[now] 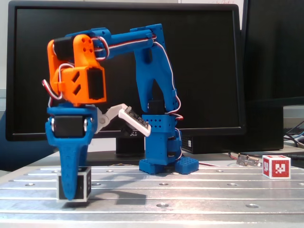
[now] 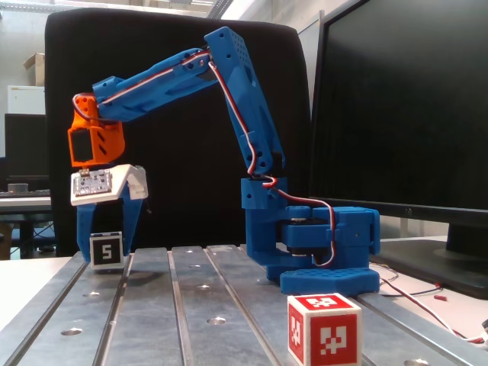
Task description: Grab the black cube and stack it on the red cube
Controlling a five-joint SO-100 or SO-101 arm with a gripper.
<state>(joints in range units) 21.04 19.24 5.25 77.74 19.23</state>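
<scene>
The black cube with a white 5 on its face sits at the left of the slotted metal table in both fixed views. My gripper points straight down over it, and its blue fingers press against both sides of the cube. The cube is at or just above the table surface; I cannot tell which. The red cube with its white marker panel stands alone far to the right in one fixed view and in the near foreground in the other.
The arm's blue base is bolted mid-table behind the cubes. A small circuit board and cables lie near the red cube. A large black monitor stands behind the table. The metal table has long slots and screw holes.
</scene>
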